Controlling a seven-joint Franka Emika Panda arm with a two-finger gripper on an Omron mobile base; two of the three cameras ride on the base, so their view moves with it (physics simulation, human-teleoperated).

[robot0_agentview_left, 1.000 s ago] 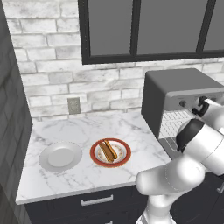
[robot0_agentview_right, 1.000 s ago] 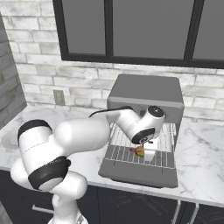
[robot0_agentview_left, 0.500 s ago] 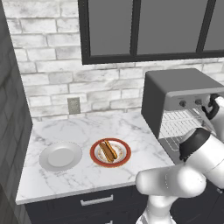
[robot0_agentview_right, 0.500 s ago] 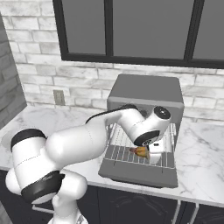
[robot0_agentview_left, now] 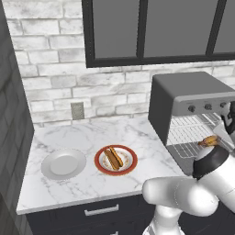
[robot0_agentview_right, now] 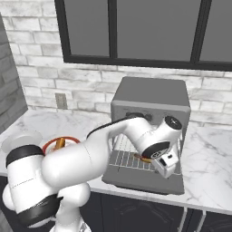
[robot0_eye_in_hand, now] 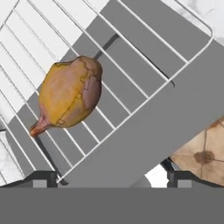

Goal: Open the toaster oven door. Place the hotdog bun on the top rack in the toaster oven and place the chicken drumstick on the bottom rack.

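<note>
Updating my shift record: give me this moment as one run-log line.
door: open | chicken drumstick: lying on pulled-out rack, released | fingers: open, holding nothing | hotdog bun: on red-rimmed plate, not yet loaded

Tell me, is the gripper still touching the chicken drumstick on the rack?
Apart. In the hand view the chicken drumstick lies alone on the bottom rack, with the gripper fingertips spread wide and clear below it.

The hotdog bun [robot0_agentview_left: 113, 158] lies on a red-rimmed plate [robot0_agentview_left: 100, 166] beside a grey plate [robot0_agentview_left: 63, 164].
</note>
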